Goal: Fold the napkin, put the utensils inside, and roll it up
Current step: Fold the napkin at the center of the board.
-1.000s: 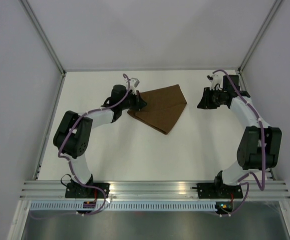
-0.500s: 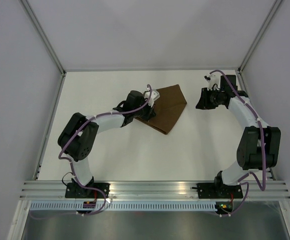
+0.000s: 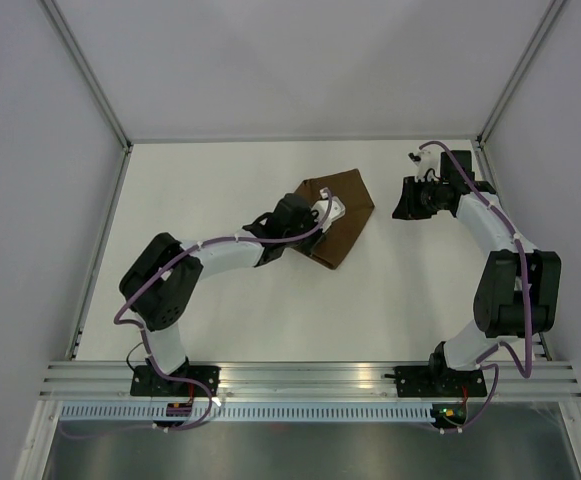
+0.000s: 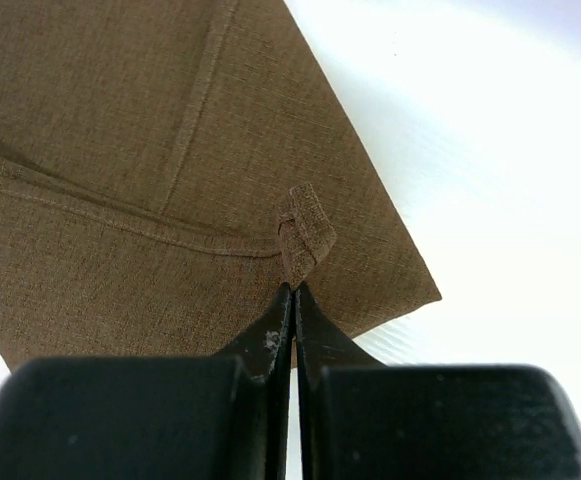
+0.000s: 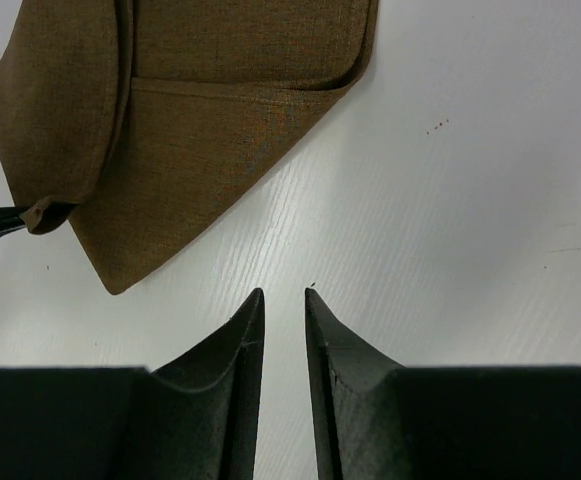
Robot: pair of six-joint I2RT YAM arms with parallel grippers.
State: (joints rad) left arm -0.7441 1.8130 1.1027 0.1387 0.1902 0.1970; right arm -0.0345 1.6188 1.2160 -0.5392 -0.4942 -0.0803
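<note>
From above, the folded brown napkin (image 3: 348,205) lies on the white table (image 3: 210,180) between both arms. Left wrist view: the left claw (image 4: 292,290) is clamped on a bunched napkin corner. Right wrist view: the right claw (image 5: 282,295), slightly parted, holds nothing, near the napkin.

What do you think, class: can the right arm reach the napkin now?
Probably yes. The right gripper is empty and open, with only bare table between it and the napkin; the left gripper pinches a far corner.
</note>
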